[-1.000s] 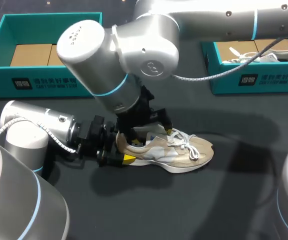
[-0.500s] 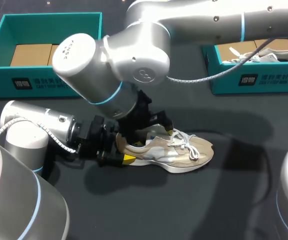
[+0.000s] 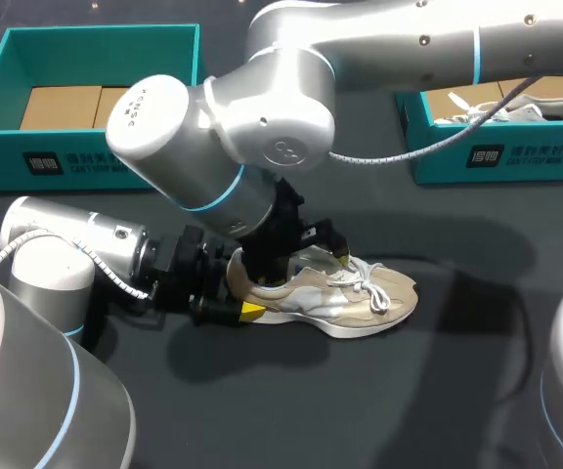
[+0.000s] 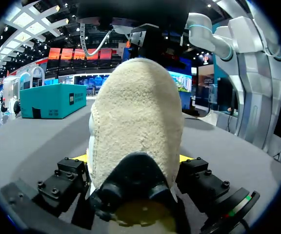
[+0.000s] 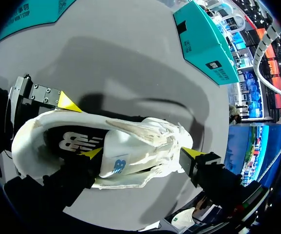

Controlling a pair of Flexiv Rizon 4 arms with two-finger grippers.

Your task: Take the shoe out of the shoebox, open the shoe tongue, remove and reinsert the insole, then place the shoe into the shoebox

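- Beige and cream, the shoe (image 3: 360, 298) lies on its sole mid-table (image 3: 438, 391), toe toward my right side, outside both boxes.
- My left gripper (image 3: 235, 293) comes in low from the left and is clamped on the heel: one finger on each flank, yellow tips just peeking out either side in the left wrist view.
- My right arm reaches across from the right and hangs its gripper (image 5: 141, 153) straight over the shoe's mouth.
- Right fingers stand well apart — one tip down inside the opening just beside the black insole (image 5: 77, 141), the other out by the white laces (image 3: 365, 278).
- The tongue (image 5: 130, 146) lies between those two tips, with the insole in place inside the shoe.
- Teal shoebox (image 3: 86, 161) at the far left, brown cardboard inside.
- Second teal box (image 3: 516, 156) at the far right, holding a white shoe (image 3: 526, 109) — well apart from the one I'm working.
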